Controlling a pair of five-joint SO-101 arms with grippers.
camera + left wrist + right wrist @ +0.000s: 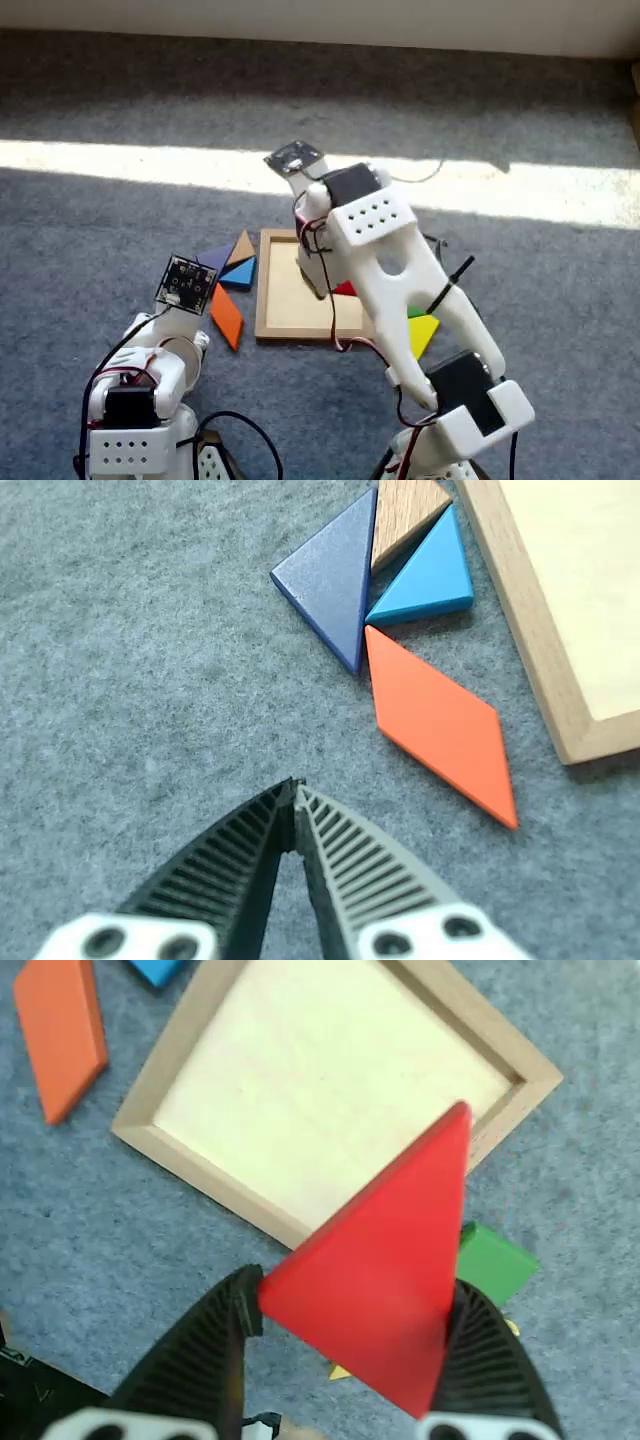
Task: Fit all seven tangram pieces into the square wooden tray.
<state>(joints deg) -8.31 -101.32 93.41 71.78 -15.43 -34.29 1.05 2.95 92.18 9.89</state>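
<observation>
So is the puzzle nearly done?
Not yet. The tray is bare. The right gripper holds the red triangle over its edge. Six wait on the carpet: orange, dark blue, light blue, wood, green, yellow.

Left arm (150, 385) folded back low near its base; left gripper (294, 800) pointed down, fingers pressed together. Right arm (395, 265) stretched forward; right gripper (355, 1290) clamped on red triangle (390, 1230).
</observation>
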